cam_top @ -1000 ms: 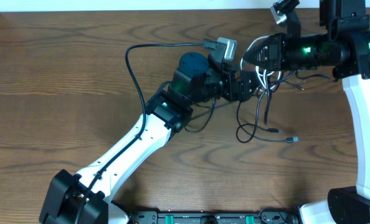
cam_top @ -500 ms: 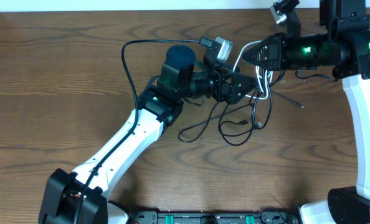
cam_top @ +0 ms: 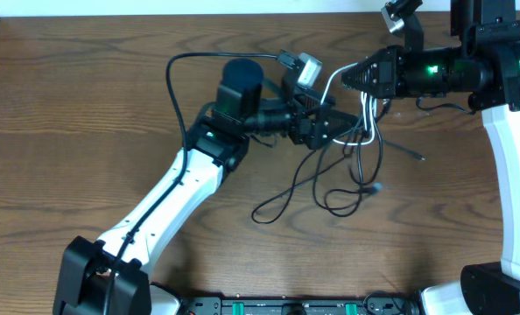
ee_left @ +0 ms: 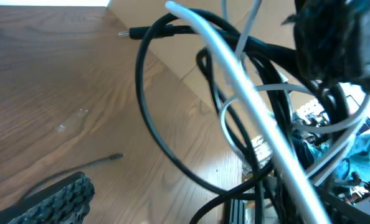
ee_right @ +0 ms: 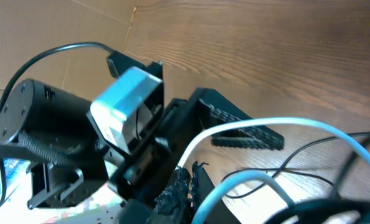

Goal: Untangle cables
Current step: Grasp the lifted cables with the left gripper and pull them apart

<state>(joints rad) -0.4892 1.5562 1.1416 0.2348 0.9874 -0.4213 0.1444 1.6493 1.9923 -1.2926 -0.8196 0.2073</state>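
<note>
A bundle of cables hangs between my two grippers above the wood table. The white cable (cam_top: pixel 333 77) arcs out of my right gripper (cam_top: pixel 347 77), which is shut on the bundle; its pads (ee_right: pixel 188 186) are pressed together. Black cables (cam_top: pixel 286 188) trail down onto the table in loops. My left gripper (cam_top: pixel 328 127) is just left of and below the right one, open, with the strands running between its fingers. One finger pad (ee_left: pixel 57 198) shows at bottom left. The white cable (ee_left: pixel 247 99) and black cables (ee_left: pixel 151 118) cross that view. A jack plug (ee_left: pixel 126 34) sticks out at top.
A loose thin cable end (cam_top: pixel 409 150) lies on the table right of the bundle. The left wrist camera box (ee_right: pixel 126 102) sits close to my right gripper. The right arm's base (cam_top: pixel 514 175) stands at the right edge. Cardboard (ee_right: pixel 42 37) borders the table.
My left arm has shifted slightly to the left. The black loops and loose ends have shifted left across the table. The right gripper has held its place.
</note>
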